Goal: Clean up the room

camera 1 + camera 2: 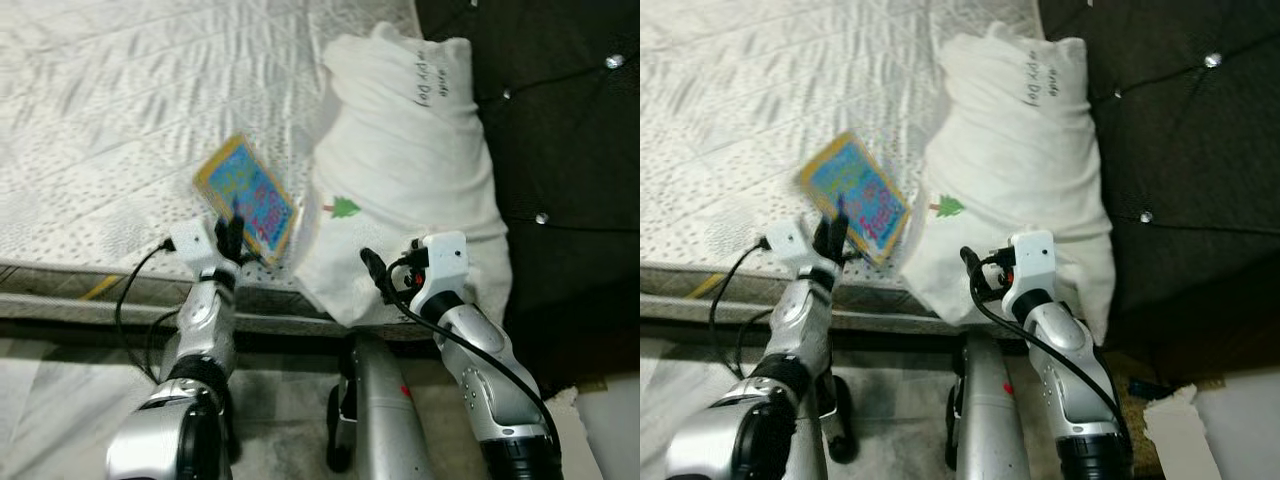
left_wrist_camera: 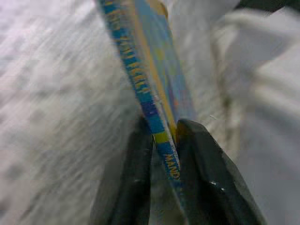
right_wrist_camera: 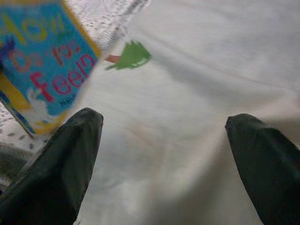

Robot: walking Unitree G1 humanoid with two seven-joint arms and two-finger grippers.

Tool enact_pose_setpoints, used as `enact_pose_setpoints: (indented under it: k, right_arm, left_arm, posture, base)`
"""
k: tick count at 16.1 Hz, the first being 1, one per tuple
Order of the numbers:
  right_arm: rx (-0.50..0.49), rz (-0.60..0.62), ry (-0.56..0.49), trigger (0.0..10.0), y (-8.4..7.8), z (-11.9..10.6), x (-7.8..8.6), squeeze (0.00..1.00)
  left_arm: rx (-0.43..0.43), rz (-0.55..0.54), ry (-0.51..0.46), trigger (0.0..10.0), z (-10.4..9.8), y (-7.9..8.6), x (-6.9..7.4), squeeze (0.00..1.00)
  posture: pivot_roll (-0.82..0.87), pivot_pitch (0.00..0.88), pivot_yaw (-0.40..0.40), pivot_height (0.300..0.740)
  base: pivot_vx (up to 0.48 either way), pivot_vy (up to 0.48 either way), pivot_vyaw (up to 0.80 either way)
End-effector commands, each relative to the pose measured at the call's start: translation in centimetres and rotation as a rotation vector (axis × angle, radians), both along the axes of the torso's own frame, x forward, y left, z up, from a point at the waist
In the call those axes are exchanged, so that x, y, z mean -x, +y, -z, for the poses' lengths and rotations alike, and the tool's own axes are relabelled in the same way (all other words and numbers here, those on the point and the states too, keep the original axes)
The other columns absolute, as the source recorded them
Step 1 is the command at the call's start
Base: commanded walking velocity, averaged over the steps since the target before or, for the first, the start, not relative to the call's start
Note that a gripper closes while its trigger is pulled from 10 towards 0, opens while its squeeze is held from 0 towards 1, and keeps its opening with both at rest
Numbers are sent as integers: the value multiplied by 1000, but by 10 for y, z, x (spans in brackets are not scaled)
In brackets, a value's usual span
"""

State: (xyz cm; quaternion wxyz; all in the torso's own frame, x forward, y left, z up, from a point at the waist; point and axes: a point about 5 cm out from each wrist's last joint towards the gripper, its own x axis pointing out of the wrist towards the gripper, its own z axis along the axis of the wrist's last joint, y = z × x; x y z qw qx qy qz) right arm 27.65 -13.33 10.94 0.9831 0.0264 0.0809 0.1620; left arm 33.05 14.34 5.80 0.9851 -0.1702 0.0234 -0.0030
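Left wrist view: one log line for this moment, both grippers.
left gripper: shut on book, lifted edge-up over mattress | right gripper: open, facing white pillow, apart from it

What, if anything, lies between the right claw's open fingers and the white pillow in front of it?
Nothing: in the right wrist view the right claw faces the white pillow with no object between. The book sits off to one side, held by the left claw.
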Motion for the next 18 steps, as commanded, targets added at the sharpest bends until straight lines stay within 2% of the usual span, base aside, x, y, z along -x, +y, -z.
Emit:
enact_pose_setpoints:
  k: [1, 6, 7, 9, 11, 12, 16, 18]
  right_arm:
    - [5, 18, 9, 10000, -5, 3, 1, 0]
    - [-1, 29, -3, 10000, -4, 2, -4, 0]
    - [-2, 32, -7, 10000, -4, 2, -6, 0]
    - [-3, 33, -9, 10000, -3, 2, -9, 0]
    - [-2, 32, -19, 10000, -1, 2, -13, 0]
    - [-2, 31, -21, 10000, -1, 2, -15, 0]
    - [-2, 36, -38, 10000, 3, 1, -23, 0]
    - [-4, 41, -44, 10000, 3, 1, -25, 0]
  left_arm:
    - [-17, 45, 61, 10000, 10, -11, 5, 1000]
    - [-28, 24, 148, 10000, 18, -4, 4, 1000]
    - [-48, 38, 221, 10000, 25, -5, 6, 1000]
    - [-49, 59, 238, 10000, 26, -7, 6, 1000]
    - [-93, 111, 346, 10000, 38, -13, 12, 1000]
    - [-82, 126, 356, 10000, 39, -15, 12, 1000]
    - [-129, 163, 419, 10000, 43, -19, 13, 1000]
    - [-123, 174, 478, 10000, 48, -21, 16, 1000]
  posture:
    - [-128, 213, -162, 584]
    - [-121, 201, -150, 584]
    - [-119, 195, -148, 584]
    - [-113, 187, -145, 584]
    - [-106, 176, -142, 584]
    - [-103, 171, -140, 584]
    - [-96, 145, -127, 584]
    - [-99, 136, -123, 584]
  base:
    - [0, 0, 0]
    - [0, 0, 0]
    - [0, 0, 0]
    - [0, 0, 0]
    - [0, 0, 0]
    - [0, 0, 0]
    - [0, 0, 0]
    - [0, 0, 0]
